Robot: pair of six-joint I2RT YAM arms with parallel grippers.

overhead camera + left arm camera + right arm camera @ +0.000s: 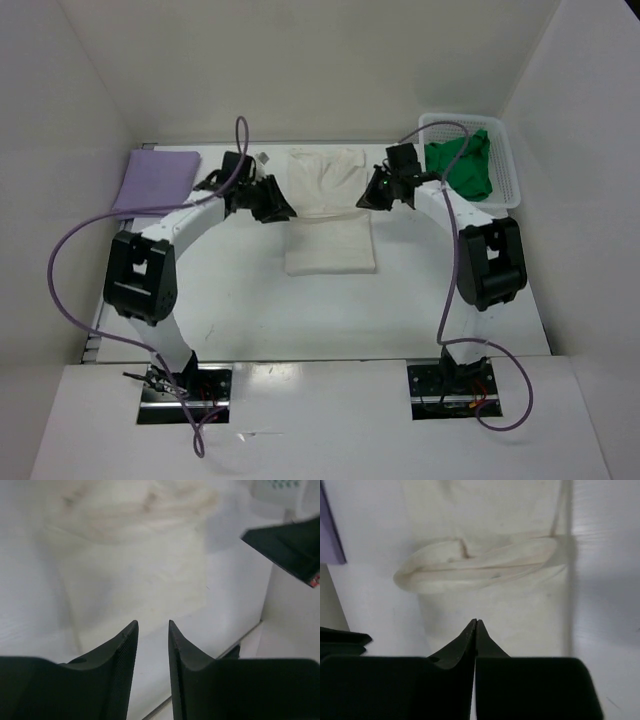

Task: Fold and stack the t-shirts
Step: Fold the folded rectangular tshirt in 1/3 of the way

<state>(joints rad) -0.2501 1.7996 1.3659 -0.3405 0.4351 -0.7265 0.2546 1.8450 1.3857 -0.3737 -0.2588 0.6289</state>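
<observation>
The off-white t-shirt is seen partly folded mid-table, between the 2 grippers. The jaws of the left gripper are held slightly apart, and those of the right gripper are pressed together, both empty. The lavender t-shirt is laid folded at far left, and the green t-shirt is bundled in the basket.

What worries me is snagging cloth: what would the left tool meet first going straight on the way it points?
Most likely the off-white t-shirt, lying directly ahead of the left tool; nothing else shows in between, though depth is hard to judge.
</observation>
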